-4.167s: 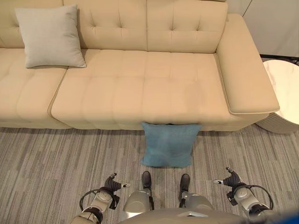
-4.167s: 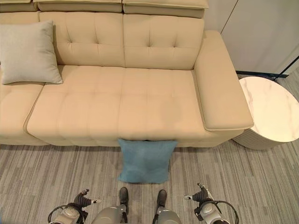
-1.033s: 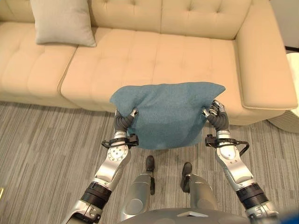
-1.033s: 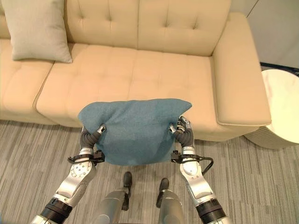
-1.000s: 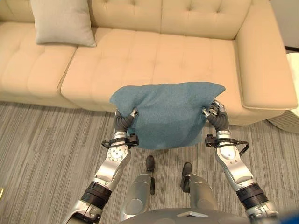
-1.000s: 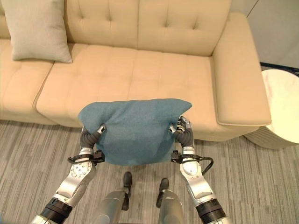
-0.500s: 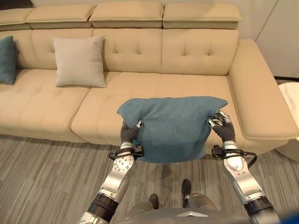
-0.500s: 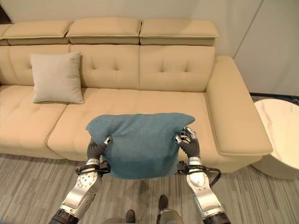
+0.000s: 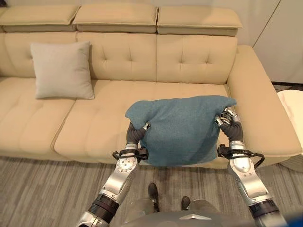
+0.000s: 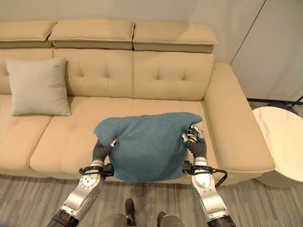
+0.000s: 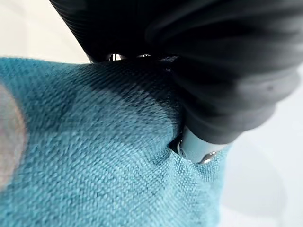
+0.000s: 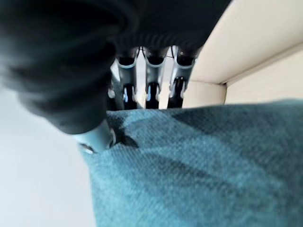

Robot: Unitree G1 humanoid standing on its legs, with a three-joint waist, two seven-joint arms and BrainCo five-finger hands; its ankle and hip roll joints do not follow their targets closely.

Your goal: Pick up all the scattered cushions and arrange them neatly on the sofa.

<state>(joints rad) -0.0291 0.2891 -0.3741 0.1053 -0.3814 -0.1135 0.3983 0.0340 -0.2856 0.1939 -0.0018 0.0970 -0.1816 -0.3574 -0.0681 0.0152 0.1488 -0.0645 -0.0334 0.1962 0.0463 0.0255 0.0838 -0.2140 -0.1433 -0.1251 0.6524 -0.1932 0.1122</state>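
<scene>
Teal cushion (image 9: 182, 127) held up in the air over the front edge of the sofa (image 9: 189, 61) seat. Left hand (image 9: 135, 135) pinches its left edge, right hand (image 9: 230, 126) its right edge. Grey cushion (image 9: 62, 70) leans against the backrest, well left.

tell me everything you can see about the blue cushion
The blue cushion is a soft, square, teal pillow of coarse woven fabric. It is held in the air in front of the sofa, above the seat's front edge. The left hand pinches one upper corner and the right hand the other, so the top edge bunches and the body hangs down.
</scene>
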